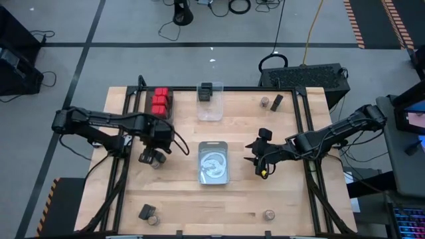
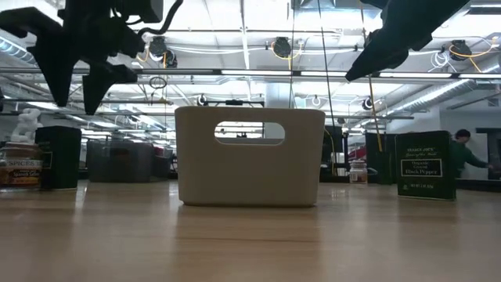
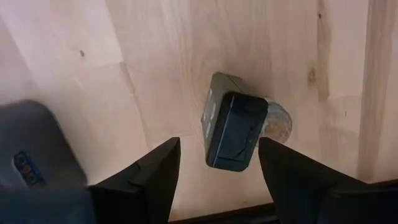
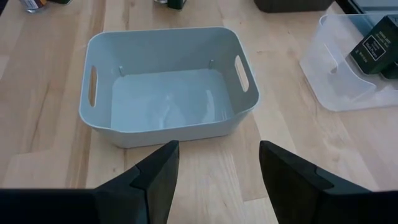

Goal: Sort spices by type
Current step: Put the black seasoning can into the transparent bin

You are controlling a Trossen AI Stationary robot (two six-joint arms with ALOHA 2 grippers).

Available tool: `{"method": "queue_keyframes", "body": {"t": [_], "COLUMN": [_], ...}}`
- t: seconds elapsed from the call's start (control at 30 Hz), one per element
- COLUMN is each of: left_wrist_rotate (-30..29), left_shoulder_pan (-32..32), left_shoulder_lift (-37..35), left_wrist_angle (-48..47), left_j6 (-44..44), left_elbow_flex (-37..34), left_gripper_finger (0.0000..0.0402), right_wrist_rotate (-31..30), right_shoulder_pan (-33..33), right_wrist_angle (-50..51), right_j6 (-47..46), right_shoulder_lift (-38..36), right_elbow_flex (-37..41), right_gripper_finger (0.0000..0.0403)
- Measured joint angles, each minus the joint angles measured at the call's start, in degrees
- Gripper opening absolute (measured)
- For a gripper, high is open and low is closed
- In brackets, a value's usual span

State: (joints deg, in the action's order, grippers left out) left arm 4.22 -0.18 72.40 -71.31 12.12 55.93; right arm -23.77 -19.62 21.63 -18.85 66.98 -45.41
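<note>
My left gripper (image 1: 150, 158) (image 3: 219, 144) is open and points down over a black boxy spice (image 3: 233, 129) that lies on the table at mid left. A round jar (image 3: 278, 122) stands against that spice. The fingers stand on either side of the box, above it, touching nothing. My right gripper (image 1: 254, 154) (image 4: 219, 146) is open and empty, right of the grey-blue bin (image 1: 214, 161) (image 4: 168, 87). Several red boxy spices (image 1: 160, 101) stand at the far left. Black boxes (image 1: 206, 91) sit in the clear bin (image 1: 211, 109).
A jar (image 1: 265, 101) and a black box (image 1: 277, 101) stand at the far right. A black box with a jar (image 1: 147, 212) stands at the near left, and a lone jar (image 1: 269, 214) at the near right. Bare table lies between them.
</note>
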Motion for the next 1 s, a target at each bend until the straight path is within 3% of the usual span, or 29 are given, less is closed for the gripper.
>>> {"method": "queue_keyframes", "body": {"t": [0.4, 1.0], "left_wrist_rotate": [2.9, 3.0], "left_shoulder_pan": [0.0, -2.0], "left_shoulder_lift": [0.0, 0.0], "left_wrist_angle": [4.4, 7.9], "left_j6": [0.3, 0.8], "left_elbow_flex": [-5.9, -6.9], "left_gripper_finger": [0.0224, 0.0224], "right_wrist_rotate": [0.0, 0.0], "right_shoulder_pan": [0.0, 0.0], "right_wrist_angle": [0.1, 0.1], "right_j6": [0.5, 0.5], "right_shoulder_lift": [0.0, 0.0], "right_elbow_flex": [0.0, 0.0], "right_gripper_finger": [0.0205, 0.0205]}}
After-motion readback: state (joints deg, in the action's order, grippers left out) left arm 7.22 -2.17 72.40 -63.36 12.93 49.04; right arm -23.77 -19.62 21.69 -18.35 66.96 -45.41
